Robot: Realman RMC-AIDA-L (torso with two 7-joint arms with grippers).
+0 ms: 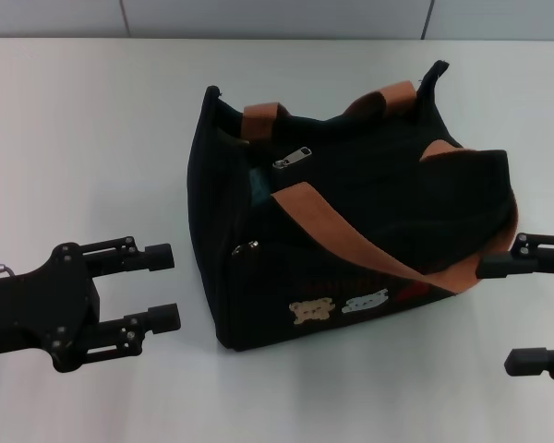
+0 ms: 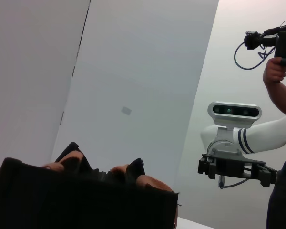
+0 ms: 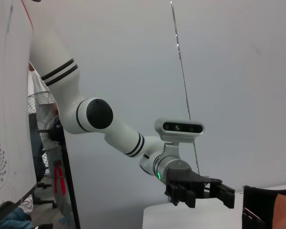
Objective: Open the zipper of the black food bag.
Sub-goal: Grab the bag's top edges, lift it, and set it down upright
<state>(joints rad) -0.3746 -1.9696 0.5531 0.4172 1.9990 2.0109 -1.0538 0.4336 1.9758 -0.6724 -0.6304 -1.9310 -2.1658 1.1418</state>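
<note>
Grippers: we see left gripper (image 1: 162, 288) and right gripper (image 1: 522, 312) both released, flanking bag (image 1: 351, 249) mid-table.
Risk: zipper (image 1: 294, 157) pull small; unbraced soft bag may slide, strap (image 1: 351, 245) may snag.

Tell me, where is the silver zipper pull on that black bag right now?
In the head view the silver zipper pull lies on top of the black food bag, toward its far left corner, just beside the far orange-brown strap and apart from both grippers.

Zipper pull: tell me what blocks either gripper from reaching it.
Nothing visible covers the silver zipper pull atop the black food bag. An orange-brown strap arcs just in front. The left gripper and right gripper flank the bag, both open.
</note>
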